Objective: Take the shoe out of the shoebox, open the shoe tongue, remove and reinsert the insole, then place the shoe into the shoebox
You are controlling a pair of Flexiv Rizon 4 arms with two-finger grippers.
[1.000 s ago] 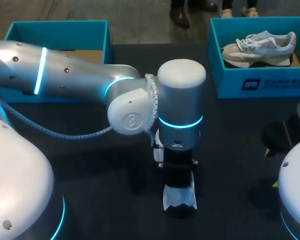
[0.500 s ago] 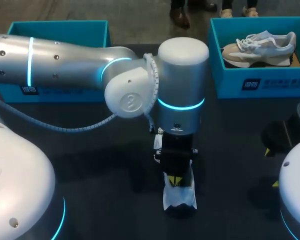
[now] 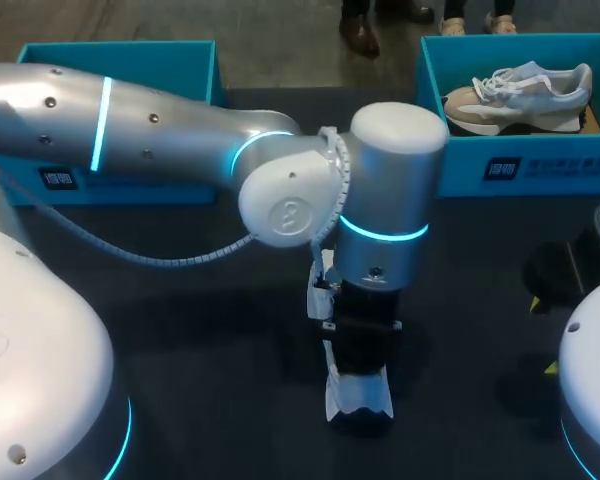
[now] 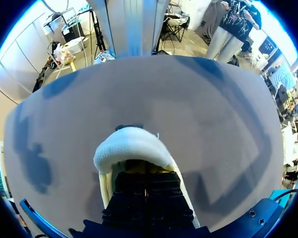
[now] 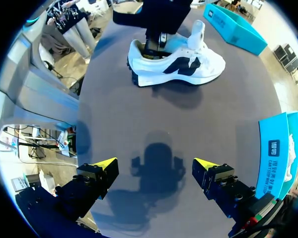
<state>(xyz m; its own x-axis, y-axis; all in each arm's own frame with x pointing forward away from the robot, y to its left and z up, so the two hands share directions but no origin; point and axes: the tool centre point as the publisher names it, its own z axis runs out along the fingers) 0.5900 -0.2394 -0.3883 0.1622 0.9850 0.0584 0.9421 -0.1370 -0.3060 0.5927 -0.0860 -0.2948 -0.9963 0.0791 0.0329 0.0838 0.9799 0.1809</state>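
A white shoe with a black side mark (image 5: 176, 62) stands on the dark table (image 3: 180, 340) near the front middle, also seen as the shoe (image 3: 358, 395) from above. My left arm reaches over it from the left. The left gripper (image 3: 360, 362) points down at a tilt into the shoe's opening, fingers shut. Its wrist view shows the left gripper (image 4: 146, 173) inside the shoe, behind the padded white collar (image 4: 131, 148). Whether anything thin is pinched is hidden. My right gripper (image 5: 154, 171) hangs open over bare table at the right, well away from the shoe.
A blue shoebox (image 3: 520, 150) at the back right holds a second grey-white sneaker (image 3: 520, 90). Another blue shoebox (image 3: 120, 70) stands at the back left, partly behind my left arm.
My left arm's wrist has shifted to the right above the shoe. Its yellow tips, visible half a second ago, are now out of sight. The shoe and the right arm have stayed put.
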